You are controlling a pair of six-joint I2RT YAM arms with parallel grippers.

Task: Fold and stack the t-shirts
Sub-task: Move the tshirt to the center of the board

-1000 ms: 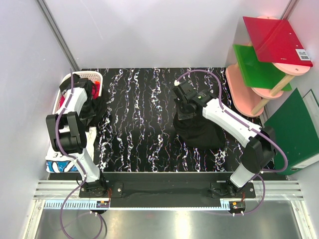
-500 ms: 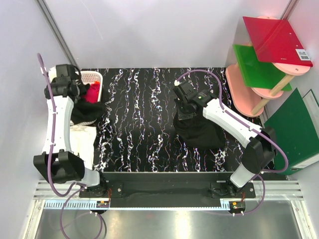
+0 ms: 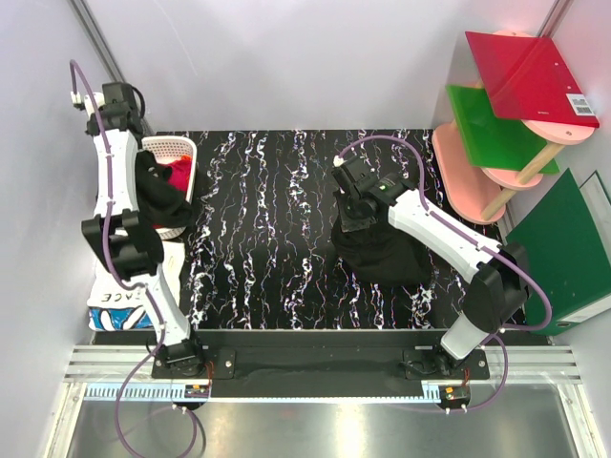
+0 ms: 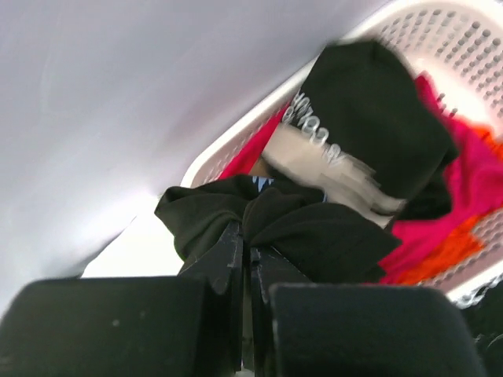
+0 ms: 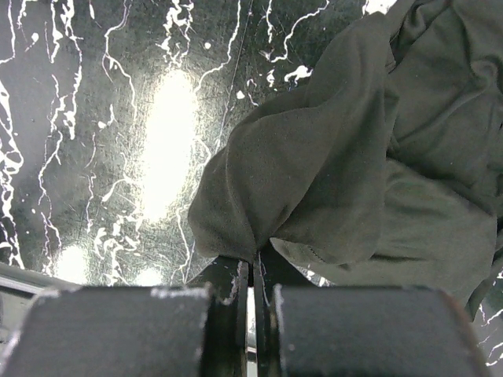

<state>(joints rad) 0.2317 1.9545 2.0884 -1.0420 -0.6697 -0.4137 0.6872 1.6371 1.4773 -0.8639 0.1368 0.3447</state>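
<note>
one hanging black t-shirt [image 3: 162,200] — bunched, limp, one heaped black t-shirt [image 3: 387,256] — creased

White slatted basket [image 3: 178,143] far left; red board [image 3: 530,72], green board [image 3: 492,129] on pink stand [image 3: 468,188] right

Blurred print, covered lettering, a cropped edge

In the left wrist view the printed black t-shirt [image 4: 369,118] is too smeared to read. From above, the left arm [image 3: 124,243] hides part of the white t-shirt [image 3: 110,303] lettering, and the green board [image 3: 563,253] runs off frame.
</note>
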